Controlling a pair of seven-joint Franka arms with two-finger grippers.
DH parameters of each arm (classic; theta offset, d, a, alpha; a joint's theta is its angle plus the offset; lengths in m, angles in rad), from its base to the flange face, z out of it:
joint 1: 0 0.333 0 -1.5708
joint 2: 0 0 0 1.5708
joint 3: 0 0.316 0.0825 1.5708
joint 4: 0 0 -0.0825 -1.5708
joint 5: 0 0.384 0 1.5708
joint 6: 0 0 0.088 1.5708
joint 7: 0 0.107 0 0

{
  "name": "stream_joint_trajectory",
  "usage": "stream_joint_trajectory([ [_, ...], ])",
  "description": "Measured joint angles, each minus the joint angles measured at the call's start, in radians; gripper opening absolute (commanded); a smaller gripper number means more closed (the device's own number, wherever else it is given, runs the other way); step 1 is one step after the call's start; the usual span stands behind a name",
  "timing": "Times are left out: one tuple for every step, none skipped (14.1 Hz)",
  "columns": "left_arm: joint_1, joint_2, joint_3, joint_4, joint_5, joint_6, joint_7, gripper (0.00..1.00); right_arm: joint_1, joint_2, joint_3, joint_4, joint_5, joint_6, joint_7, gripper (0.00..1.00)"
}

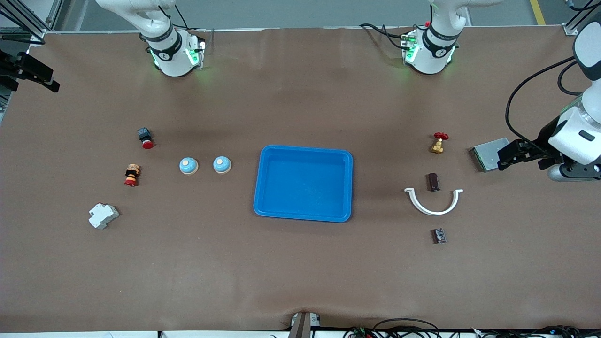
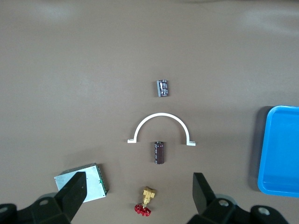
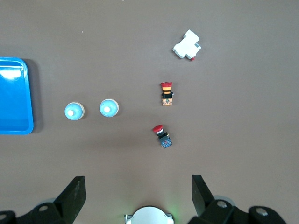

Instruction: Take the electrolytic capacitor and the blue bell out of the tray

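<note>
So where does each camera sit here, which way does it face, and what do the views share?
Front view: high across the table, facing both arm bases; left gripper open over the grey metal box.
Left wrist view: looks down on the dark cylindrical capacitor; own fingers show.
Right wrist view: looks down on two blue dome bells; own fingers show.
All three show the blue plastic tray.

I count two blue bells, two red-capped push buttons, one white breaker block, one blue tray, one brass valve, one dark capacitor, one white half-ring clamp, one small dark module and one grey metal box.
</note>
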Motion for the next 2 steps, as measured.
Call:
stream_joint_trajectory([
  [0.0,0.0,0.0,0.0,0.0,0.0,0.0,1.0,0.0,0.0,0.0,0.0,0.0,0.006,0.0,1.0],
  [0.0,0.0,0.0,0.0,0.0,0.0,0.001,1.0,0.0,0.0,-0.001,0.0,0.0,0.012,0.001,1.0],
])
